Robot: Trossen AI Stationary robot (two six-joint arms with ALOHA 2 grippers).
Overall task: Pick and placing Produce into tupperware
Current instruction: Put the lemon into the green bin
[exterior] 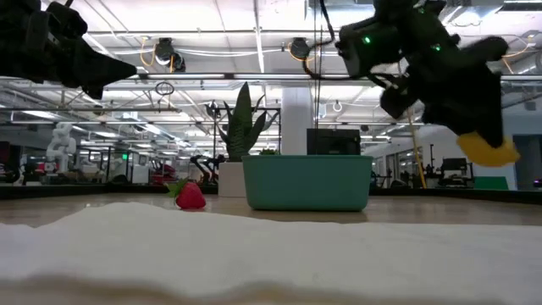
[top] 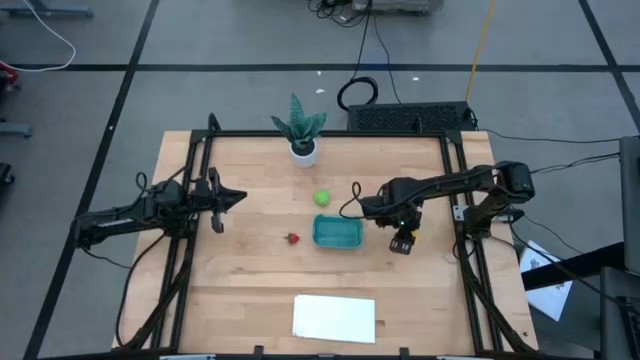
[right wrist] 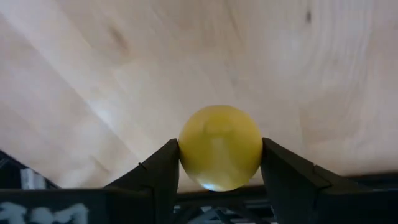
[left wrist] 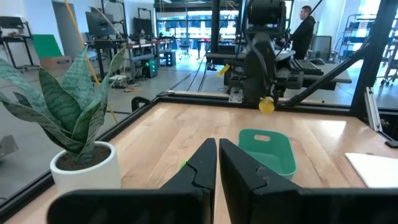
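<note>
My right gripper [top: 403,243] hangs above the table just right of the teal tupperware [top: 337,233], shut on the yellow lemon [right wrist: 220,147]. The lemon also shows in the low view [exterior: 487,151]. The lime-green ball [top: 322,198] rests on the table behind the tupperware. The red strawberry [top: 293,238] rests on the table to the tupperware's left. My left gripper [top: 222,200] is shut and empty, raised over the table's left part, pointing toward the tupperware [left wrist: 267,152]. My right gripper pinches the lemon by its two opposite sides [right wrist: 186,149] between the two fingers. The fingers come from above, pointing down. The lemon sits at the fingertips [exterior: 474,135], lifted clear of the table, about level with the tupperware's rim.
A green potted plant in a white pot [top: 303,140] stands at the far edge. A flat white sheet [top: 334,318] lies at the near edge. A black frame [top: 455,170] borders the tabletop. A person [left wrist: 305,31] stands in the room beyond the table.
</note>
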